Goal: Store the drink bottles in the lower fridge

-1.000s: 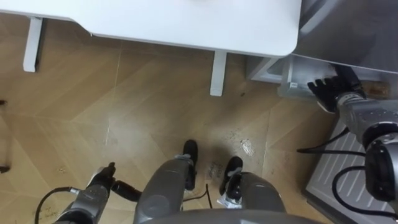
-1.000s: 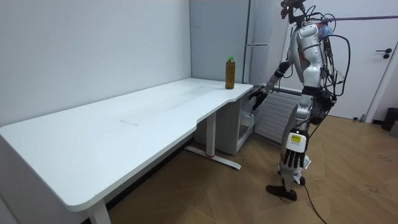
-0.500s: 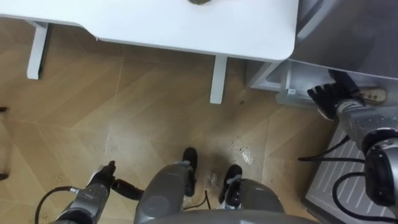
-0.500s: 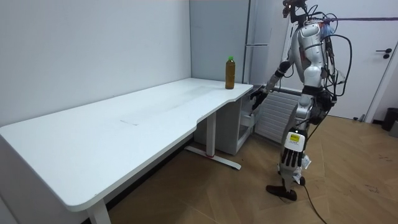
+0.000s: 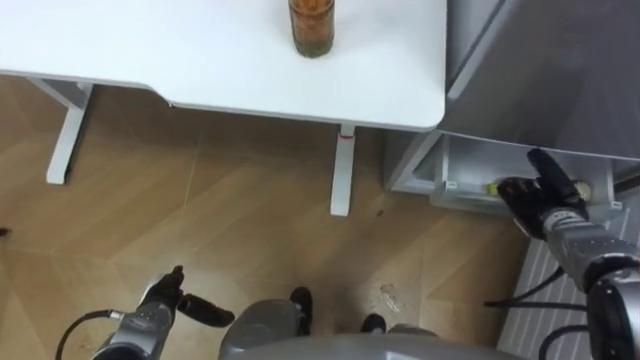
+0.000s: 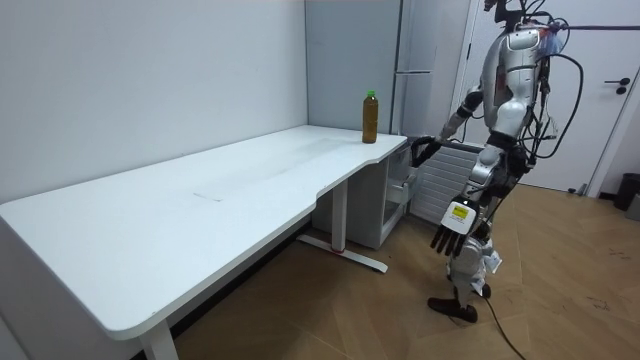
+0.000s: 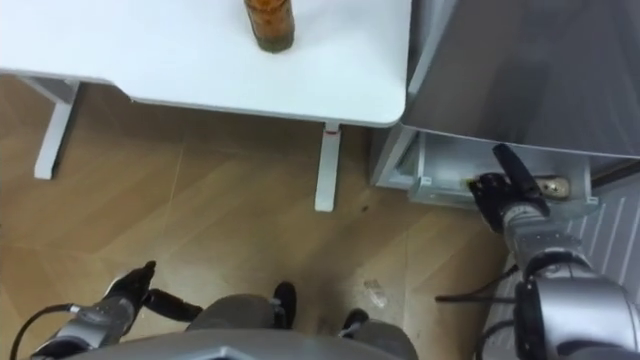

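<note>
Left eye view: bottle [image 5: 312, 25] on counter [image 5: 150, 50], probably full, stiff and slick; grasp it mid-body. Right hand [image 5: 540, 200] at lower fridge [image 5: 468, 172] and left hand [image 6: 452, 222]: fingers straight, empty.

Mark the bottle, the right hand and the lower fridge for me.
bottle [image 5: 311, 25]: left eye view, its body.
right hand [image 5: 540, 205]: left eye view, its back.
lower fridge [image 5: 470, 165]: left eye view, inner wall.

A long white surface [image 6: 250, 175] stands on white legs over the wooden floor [image 5: 250, 220]. One bottle [image 6: 369, 117] of amber drink, green-capped, stands upright near its far corner. A faint mark mid-surface is possibly a scuff.
</note>
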